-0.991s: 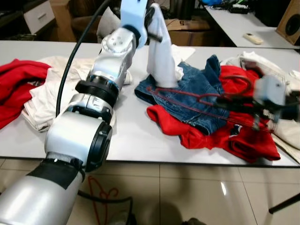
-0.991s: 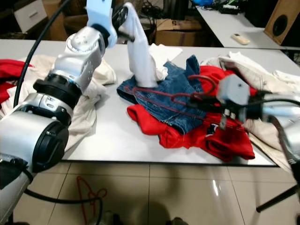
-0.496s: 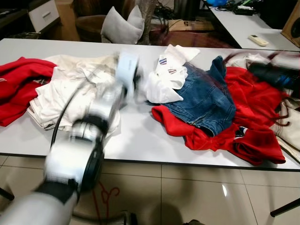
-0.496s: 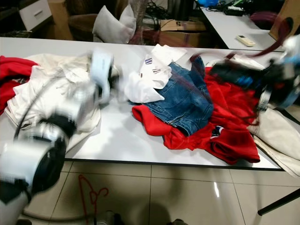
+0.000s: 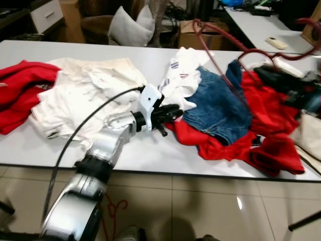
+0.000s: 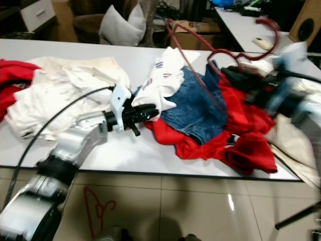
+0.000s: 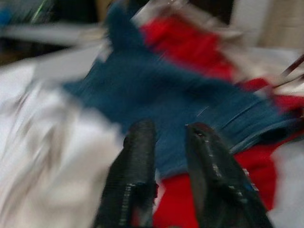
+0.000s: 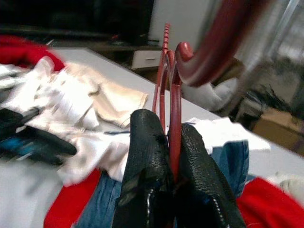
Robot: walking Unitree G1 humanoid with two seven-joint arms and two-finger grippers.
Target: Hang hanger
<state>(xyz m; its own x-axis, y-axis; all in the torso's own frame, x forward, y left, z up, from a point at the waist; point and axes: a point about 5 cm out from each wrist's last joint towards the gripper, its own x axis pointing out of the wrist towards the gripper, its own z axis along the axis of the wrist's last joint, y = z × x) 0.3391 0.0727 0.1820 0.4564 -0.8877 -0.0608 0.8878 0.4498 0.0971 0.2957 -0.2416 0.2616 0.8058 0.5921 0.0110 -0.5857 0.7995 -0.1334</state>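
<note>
The dark red, thin-barred hanger with a curved hook (image 6: pixel 210 50) is lifted above the pile of clothes at the right end of the grey desk (image 5: pixel 145 150), its hook up near the far edge and one long bar slanting down over the crumpled blue denim garment (image 5: pixel 220 103). The right tool (image 8: pixel 173 164) pinches the hanger's neck between its two textured black fingers, pressed tight together. Under the denim lies a rumpled red cloth garment (image 5: pixel 261 135). The left tool (image 5: pixel 168 114) hovers low over the desk just beside a white shirt (image 5: pixel 180 80), its fingers slightly apart with nothing between them. Creased cream clothes (image 5: pixel 85 95) and another red garment (image 5: pixel 20 83) lie further left.
</note>
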